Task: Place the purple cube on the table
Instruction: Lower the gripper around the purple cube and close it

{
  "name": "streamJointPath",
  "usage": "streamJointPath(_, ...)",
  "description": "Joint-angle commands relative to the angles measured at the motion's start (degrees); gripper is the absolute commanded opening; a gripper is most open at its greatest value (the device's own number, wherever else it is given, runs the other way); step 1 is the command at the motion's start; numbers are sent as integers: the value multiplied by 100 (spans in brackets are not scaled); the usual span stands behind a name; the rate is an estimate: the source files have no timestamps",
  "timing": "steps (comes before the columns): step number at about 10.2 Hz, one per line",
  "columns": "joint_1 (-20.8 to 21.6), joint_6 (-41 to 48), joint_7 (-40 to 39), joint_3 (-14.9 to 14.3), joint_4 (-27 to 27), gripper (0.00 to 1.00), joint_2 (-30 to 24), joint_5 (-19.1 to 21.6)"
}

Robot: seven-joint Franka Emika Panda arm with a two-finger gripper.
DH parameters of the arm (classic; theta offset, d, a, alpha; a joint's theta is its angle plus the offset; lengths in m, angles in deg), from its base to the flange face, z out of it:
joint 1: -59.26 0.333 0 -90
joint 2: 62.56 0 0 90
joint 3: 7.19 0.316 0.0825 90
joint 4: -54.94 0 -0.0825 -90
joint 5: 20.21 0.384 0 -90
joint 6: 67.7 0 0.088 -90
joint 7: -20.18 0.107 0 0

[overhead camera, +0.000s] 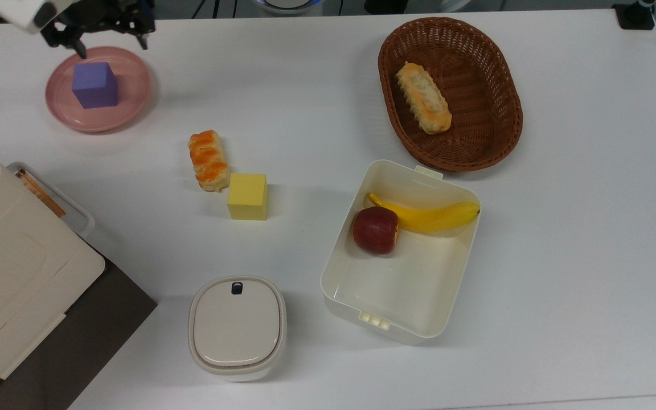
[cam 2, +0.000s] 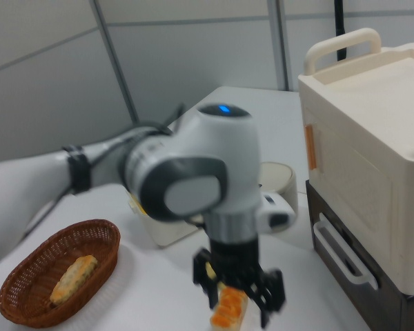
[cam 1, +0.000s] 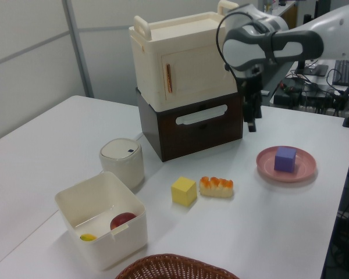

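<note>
The purple cube (overhead camera: 95, 84) (cam 1: 285, 158) rests on the round pink plate (overhead camera: 128, 97) (cam 1: 267, 163) at the top view's upper left corner of the white table (overhead camera: 305, 85) (cam 1: 46, 145). My gripper (overhead camera: 111, 46) hangs open above the plate's far edge, nothing between its fingers. In the left view the gripper (cam 1: 251, 125) is in the air, up and to the left of the plate. In the right view the gripper (cam 2: 238, 307) points down with its fingers spread.
A bread roll (overhead camera: 208, 159) and a pale yellow cube (overhead camera: 247, 196) lie mid-table. A white box (overhead camera: 419, 166) holds an apple and a banana. A wicker basket (overhead camera: 510, 114) holds bread. A lidded white pot (overhead camera: 237, 327) and a cream cabinet (cam 1: 174, 58) stand nearby.
</note>
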Motion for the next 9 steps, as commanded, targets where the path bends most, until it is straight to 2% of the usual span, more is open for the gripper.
streamJointPath(1, -611, 102, -672, 3, 20, 100, 519, -86)
streamJointPath(4, -851, 76, -727, -6, 29, 100, 1029, -743)
streamJointPath(5, -903, 75, -700, -6, 29, 100, 1144, -850)
streamJointPath(9, -895, 5, -447, 11, 90, 100, 1531, -868)
